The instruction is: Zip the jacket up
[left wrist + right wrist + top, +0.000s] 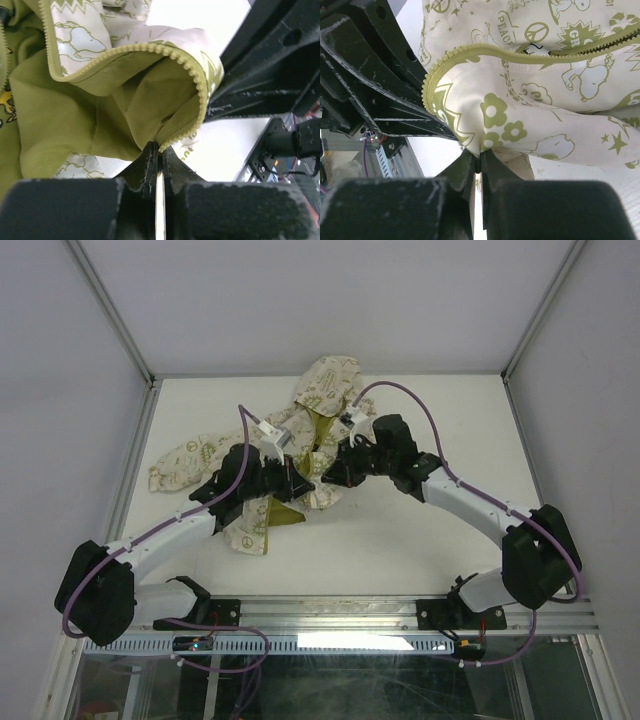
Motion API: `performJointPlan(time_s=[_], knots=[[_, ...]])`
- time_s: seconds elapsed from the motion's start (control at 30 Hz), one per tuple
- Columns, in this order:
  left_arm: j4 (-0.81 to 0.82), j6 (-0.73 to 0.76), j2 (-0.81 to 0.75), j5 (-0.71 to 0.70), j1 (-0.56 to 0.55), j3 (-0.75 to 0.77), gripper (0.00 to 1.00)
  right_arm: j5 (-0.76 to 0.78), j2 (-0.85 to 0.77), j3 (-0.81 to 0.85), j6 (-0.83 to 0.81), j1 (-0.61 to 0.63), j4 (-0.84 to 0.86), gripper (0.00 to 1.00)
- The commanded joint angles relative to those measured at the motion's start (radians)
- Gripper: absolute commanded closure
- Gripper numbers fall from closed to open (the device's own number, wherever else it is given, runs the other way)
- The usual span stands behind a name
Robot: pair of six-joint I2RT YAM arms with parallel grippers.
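Note:
The cream jacket with olive-green prints lies crumpled on the table's far middle, hood at the back, one sleeve stretched left. Its front is open and shows olive-yellow lining. My left gripper is shut on the jacket's front edge at the olive zipper band; it shows in the left wrist view. My right gripper is shut on a fold of the printed outer fabric just below the other zipper band; it shows in the right wrist view. The two grippers are almost touching.
The white table is walled by white panels at the back and both sides. A metal rail with both arm bases runs along the near edge. Purple cables loop above each arm.

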Motion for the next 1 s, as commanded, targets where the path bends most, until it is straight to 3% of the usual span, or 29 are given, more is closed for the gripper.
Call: performJointPlan(time_s=[0.0, 0.1, 0.2, 0.23, 0.53, 0.6, 0.97], knots=[[0.031, -0.011, -0.045, 0.137, 0.02, 0.044, 1.0, -0.086, -0.086, -0.028, -0.022, -0.051, 0.101, 0.87], [0.007, -0.066, -0.065, 0.178, 0.052, 0.064, 1.0, -0.112, -0.145, -0.076, -0.05, -0.085, 0.121, 0.7], [0.004, -0.116, -0.081, 0.204, 0.091, 0.067, 1.0, -0.104, -0.21, -0.115, -0.082, -0.091, 0.114, 0.47], [0.005, -0.128, -0.081, 0.214, 0.102, 0.069, 1.0, -0.115, -0.228, -0.126, -0.084, -0.089, 0.117, 0.44], [0.043, -0.189, -0.048, 0.306, 0.118, 0.112, 1.0, -0.152, -0.208, -0.169, -0.011, -0.004, 0.233, 0.4], [0.045, -0.194, -0.048, 0.32, 0.118, 0.117, 1.0, -0.128, -0.179, -0.168, 0.009, 0.01, 0.264, 0.34], [0.119, -0.217, -0.053, 0.385, 0.117, 0.084, 1.0, -0.161, -0.066, -0.185, 0.045, 0.03, 0.433, 0.35]])
